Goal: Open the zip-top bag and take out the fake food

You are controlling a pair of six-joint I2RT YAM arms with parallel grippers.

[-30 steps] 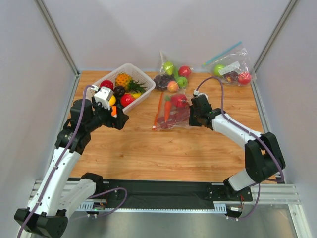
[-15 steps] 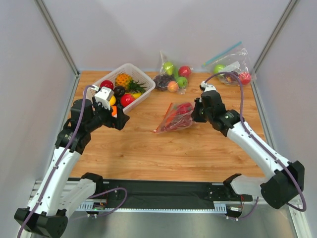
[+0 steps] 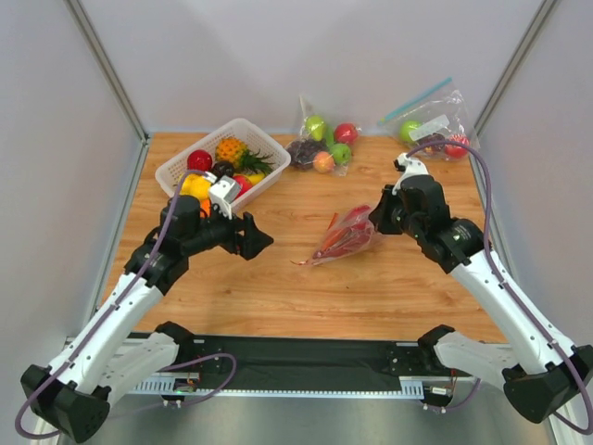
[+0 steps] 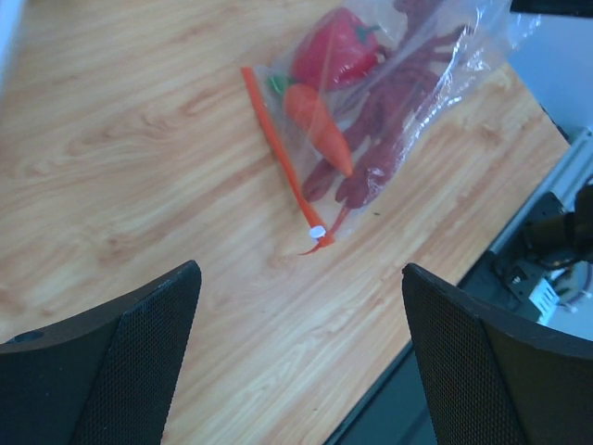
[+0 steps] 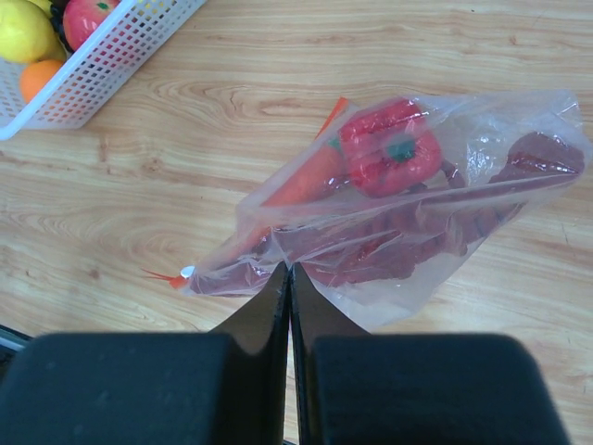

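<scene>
Left gripper (image 3: 255,243) hovers over bare desk (image 3: 278,297) left of centre, fingers wide apart, holding nothing, aimed at the bag. Zip-top bag (image 3: 345,237) sits mid-desk, slightly right of centre. Its orange-red zip strip (image 4: 278,153) looks sealed, with the small white tab (image 4: 317,232) at the near-left tip, which seems to touch the wood. Inside are the lobster (image 4: 394,116), carrot (image 4: 317,130) and pepper (image 4: 335,57), all bunched together. Right gripper (image 5: 289,276) is pinched tight on the bag's clear film, on the side away from the zip, tilting that end up (the grip looks like film only, not the food).

Step in hand is opening the zip. Probably best for the left to take the strip's tab end while the right anchors. Pull along the strip, not upward, or the film may slip out.

At the far-left corner is the basket (image 3: 176,169) of fruit, and two other bags (image 3: 320,141) lie along the far edge.
</scene>
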